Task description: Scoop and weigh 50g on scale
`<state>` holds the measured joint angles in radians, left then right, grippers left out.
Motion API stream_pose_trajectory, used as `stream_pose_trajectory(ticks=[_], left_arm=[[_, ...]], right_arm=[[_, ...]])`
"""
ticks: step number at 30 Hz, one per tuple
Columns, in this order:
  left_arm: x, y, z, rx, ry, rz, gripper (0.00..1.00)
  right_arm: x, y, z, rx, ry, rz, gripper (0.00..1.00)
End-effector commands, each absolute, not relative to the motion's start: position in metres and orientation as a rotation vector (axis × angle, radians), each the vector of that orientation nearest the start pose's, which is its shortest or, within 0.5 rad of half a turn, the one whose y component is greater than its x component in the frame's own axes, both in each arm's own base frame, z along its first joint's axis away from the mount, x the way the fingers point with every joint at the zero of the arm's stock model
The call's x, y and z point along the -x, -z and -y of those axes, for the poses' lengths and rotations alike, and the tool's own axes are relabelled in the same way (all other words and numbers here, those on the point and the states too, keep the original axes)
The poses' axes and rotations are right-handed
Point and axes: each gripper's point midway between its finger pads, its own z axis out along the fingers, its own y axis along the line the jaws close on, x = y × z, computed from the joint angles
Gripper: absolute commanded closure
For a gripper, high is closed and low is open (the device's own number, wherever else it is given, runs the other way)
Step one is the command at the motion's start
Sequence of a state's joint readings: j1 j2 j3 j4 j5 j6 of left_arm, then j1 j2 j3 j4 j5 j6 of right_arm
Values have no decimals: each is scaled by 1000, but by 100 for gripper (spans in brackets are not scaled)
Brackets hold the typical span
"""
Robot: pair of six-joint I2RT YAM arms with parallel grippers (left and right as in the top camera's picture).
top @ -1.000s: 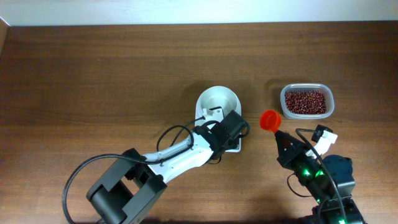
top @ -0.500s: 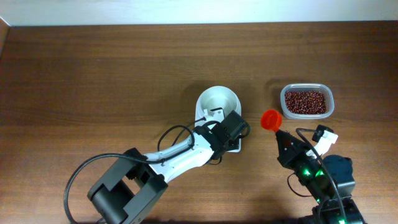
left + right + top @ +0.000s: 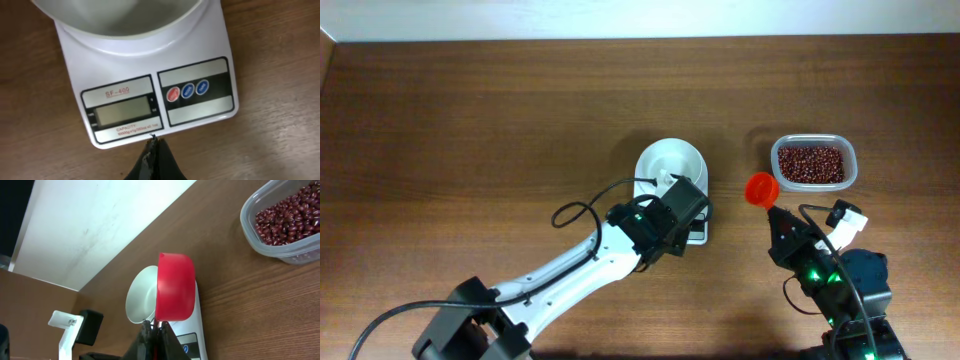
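The scale [image 3: 670, 165] sits mid-bench, bowl empty, display blank; the beans [image 3: 810, 163] fill the tub [image 3: 853, 165] to its right. My left jaws, closed on nothing, point at the scale's front edge: a nudge there could skew the reading. My right jaws grip the scoop [image 3: 759, 188] between scale and tub; clipping the tub wall could slide it. Bare bench [image 3: 470, 120] lies open leftward.

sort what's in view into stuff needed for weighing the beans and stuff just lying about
For the job: scale, beans, tub holding them, red scoop in the right gripper.
Lying about: nothing I can pick out; the rest is just the wooden table.
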<state>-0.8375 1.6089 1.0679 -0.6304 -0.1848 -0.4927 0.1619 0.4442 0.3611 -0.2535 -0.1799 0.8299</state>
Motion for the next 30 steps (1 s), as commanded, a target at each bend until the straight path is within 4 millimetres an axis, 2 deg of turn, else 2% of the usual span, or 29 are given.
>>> stream_pose_trajectory(ticks=[1, 3, 5, 6, 8, 13, 15, 18, 20, 23, 30], left_arm=[[-276, -91, 247, -427, 117, -2623, 100], [-278, -92, 251, -351, 151, -2622, 100], [-278, -86, 250, -98, 200, -2665, 100], [-277, -81, 250, 119, 238, -2686, 100], [-277, -73, 250, 315, 260, -2694, 100], [-284, -35, 259, 343, 223, -2724, 100], [-286, -27, 260, 342, 211, -2726, 100], [-291, -6, 266, 340, 207, -2729, 100], [-292, -6, 267, 341, 213, -2726, 100], [-293, -7, 269, 341, 224, -2720, 100], [-279, -2, 273, 327, 259, -2803, 100]], right_arm=[[-255, -189, -66, -542, -795, -1900, 96], [-256, -188, -60, -564, -762, -1890, 96], [-257, -188, -56, -581, -738, -1881, 96], [-257, -188, -57, -578, -743, -1883, 96], [-257, -188, -56, -580, -739, -1882, 96], [-256, -183, -56, -587, -732, -1901, 96], [-256, -180, -56, -592, -727, -1915, 96], [-259, -166, -56, -614, -709, -1968, 96], [-261, -159, -57, -624, -699, -1997, 96], [-265, -165, -57, -614, -708, -1968, 96], [-265, -165, -57, -613, -709, -1968, 96]])
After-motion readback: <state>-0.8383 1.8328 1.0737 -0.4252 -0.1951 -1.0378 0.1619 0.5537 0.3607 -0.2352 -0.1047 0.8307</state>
